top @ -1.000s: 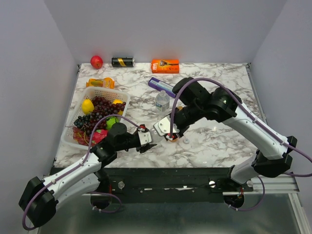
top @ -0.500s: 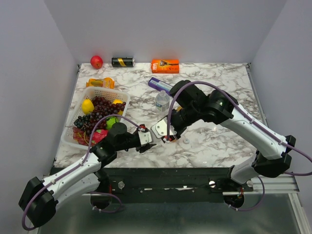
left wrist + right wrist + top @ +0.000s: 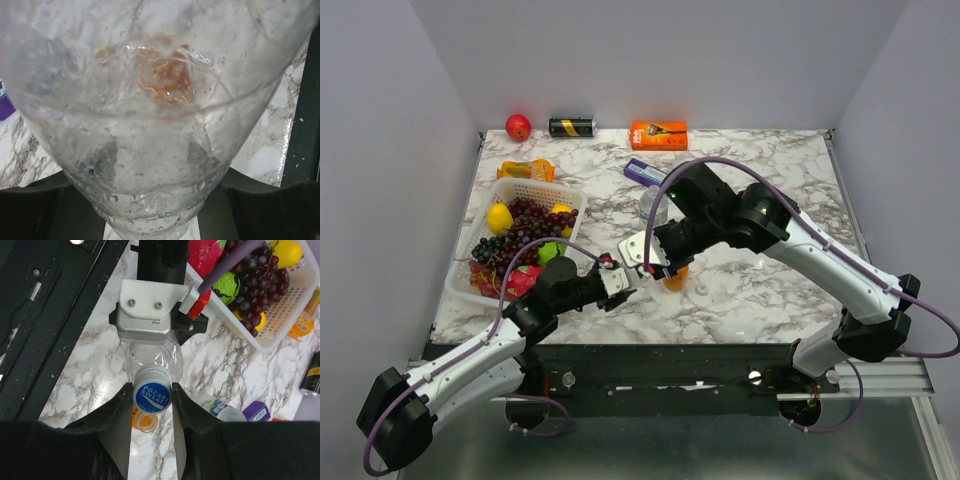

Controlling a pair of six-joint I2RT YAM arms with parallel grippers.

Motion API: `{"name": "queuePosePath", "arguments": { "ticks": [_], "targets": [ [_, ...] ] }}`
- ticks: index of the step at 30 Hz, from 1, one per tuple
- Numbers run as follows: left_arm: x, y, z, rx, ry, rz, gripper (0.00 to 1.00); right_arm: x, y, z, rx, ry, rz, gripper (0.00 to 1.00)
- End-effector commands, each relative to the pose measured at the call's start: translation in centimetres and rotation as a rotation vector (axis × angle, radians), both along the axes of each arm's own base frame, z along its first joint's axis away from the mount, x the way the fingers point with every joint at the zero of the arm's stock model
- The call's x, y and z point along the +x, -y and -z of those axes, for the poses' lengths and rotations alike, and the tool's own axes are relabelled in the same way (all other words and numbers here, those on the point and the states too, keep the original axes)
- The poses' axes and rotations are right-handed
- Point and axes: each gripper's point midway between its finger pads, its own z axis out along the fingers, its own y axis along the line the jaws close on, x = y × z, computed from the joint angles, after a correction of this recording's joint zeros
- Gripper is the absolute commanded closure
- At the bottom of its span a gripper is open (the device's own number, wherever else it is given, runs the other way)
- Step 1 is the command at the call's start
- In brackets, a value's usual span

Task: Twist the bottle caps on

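Note:
My left gripper is shut on a clear bottle, holding it by the lower body; in the left wrist view this bottle fills the frame. A blue cap is pinched in my right gripper, which is shut on it. The cap sits against the clear bottle's mouth; I cannot tell whether the threads have caught. An open orange bottle stands on the table just below. A second clear bottle with a label band stands behind. A whitish cap lies near the orange bottle.
A white basket of grapes and fruit sits at the left. Behind the arms lies a purple box. Along the back wall are a red apple, a black can and an orange box. An orange packet lies behind the basket.
My right gripper has moved the blue cap only slightly, at the mouth of the clear bottle. The left gripper has barely moved.

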Motion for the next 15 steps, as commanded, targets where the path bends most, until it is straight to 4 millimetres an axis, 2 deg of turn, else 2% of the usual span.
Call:
{"name": "queuePosePath", "arguments": {
  "ticks": [1,7,12,14,15],
  "targets": [
    [2.0,0.4,-6.6,-0.214,0.129,-0.098,1.00,0.8,-0.7,2.3,-0.048,-0.109,0.116,0.75],
    [2.6,-0.1,-7.6,-0.284,0.103,-0.169,1.00,2.3,-1.9,2.3,-0.038,-0.178,0.249,0.75],
    [3.3,-0.8,-8.0,-0.320,0.114,-0.230,1.00,2.6,-2.7,2.1,-0.045,-0.263,0.322,0.75],
    [3.6,-1.1,-8.1,-0.330,0.120,-0.254,1.00,2.8,-2.8,2.8,-0.074,-0.295,0.357,0.75],
    [4.0,-1.4,-8.2,-0.335,0.122,-0.285,1.00,3.1,-3.0,2.3,-0.064,-0.299,0.368,0.75]
  ]
}}
